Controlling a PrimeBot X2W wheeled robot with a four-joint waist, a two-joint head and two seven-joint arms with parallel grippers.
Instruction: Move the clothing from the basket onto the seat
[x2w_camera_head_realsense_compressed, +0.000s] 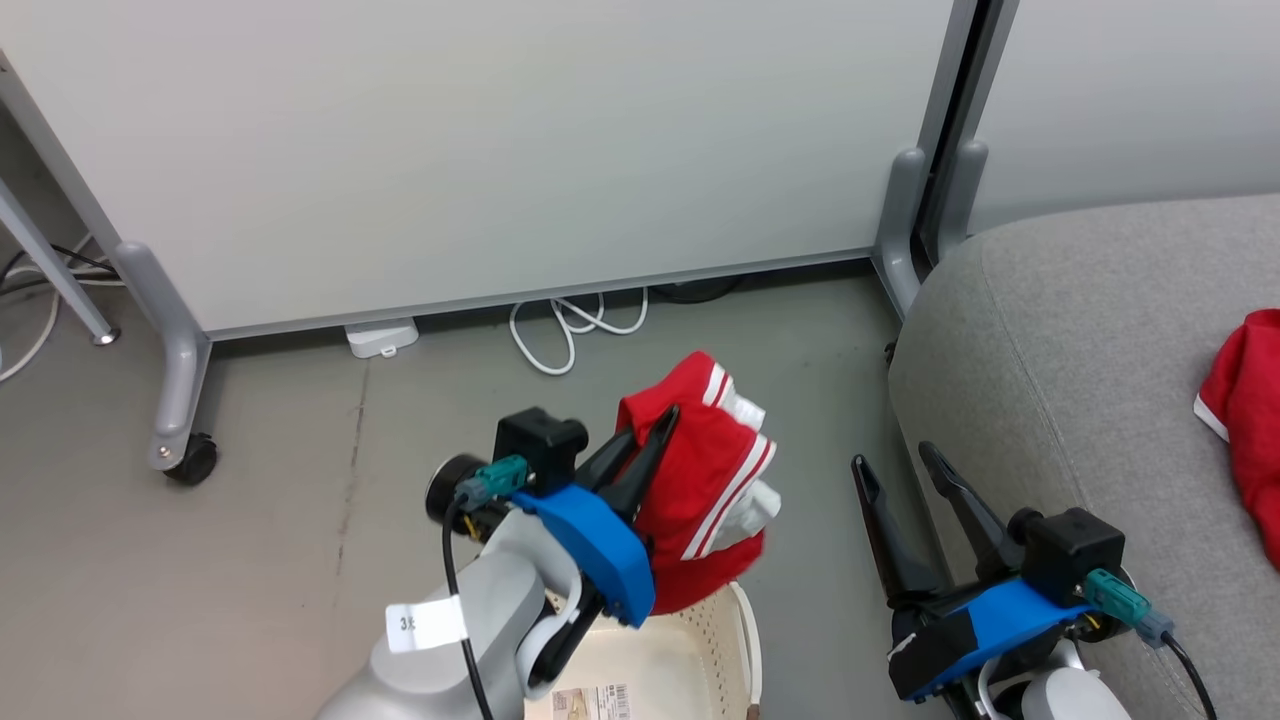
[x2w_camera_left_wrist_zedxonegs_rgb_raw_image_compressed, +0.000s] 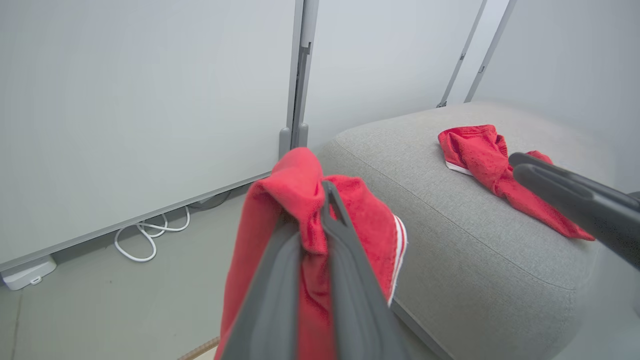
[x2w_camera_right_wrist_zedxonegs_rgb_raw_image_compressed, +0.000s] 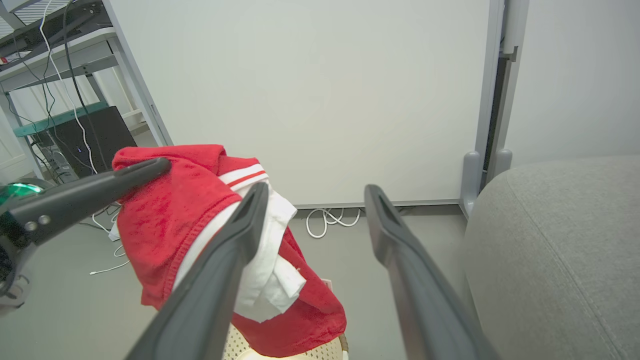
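Observation:
A bright-red piece of clothing (x2w_camera_head_realsense_compressed: 700, 480) with white stripes hangs above the cream basket (x2w_camera_head_realsense_compressed: 715, 640), and my left gripper (x2w_camera_head_realsense_compressed: 645, 440) is shut on its upper fold. The left wrist view shows the dark fingers (x2w_camera_left_wrist_zedxonegs_rgb_raw_image_compressed: 345, 260) pinching that clothing (x2w_camera_left_wrist_zedxonegs_rgb_raw_image_compressed: 300, 175). To its right my right gripper (x2w_camera_head_realsense_compressed: 895, 460) stands open and empty beside the grey seat (x2w_camera_head_realsense_compressed: 1080, 350). Another red piece of clothing (x2w_camera_head_realsense_compressed: 1250, 400) lies on the seat (x2w_camera_left_wrist_zedxonegs_rgb_raw_image_compressed: 450, 225), seen as a crumpled heap (x2w_camera_left_wrist_zedxonegs_rgb_raw_image_compressed: 480, 155) in the left wrist view. The right wrist view has the held clothing (x2w_camera_right_wrist_zedxonegs_rgb_raw_image_compressed: 175, 225) left of my open right gripper (x2w_camera_right_wrist_zedxonegs_rgb_raw_image_compressed: 316, 190).
A pale grey partition panel (x2w_camera_head_realsense_compressed: 500, 150) on castors (x2w_camera_head_realsense_compressed: 190, 460) stands behind, with white cables (x2w_camera_head_realsense_compressed: 570, 330) and a white power block (x2w_camera_head_realsense_compressed: 380, 338) at its foot. A desk with cables and a dark box (x2w_camera_right_wrist_zedxonegs_rgb_raw_image_compressed: 95, 135) is far left. Grey floor lies between panel and basket.

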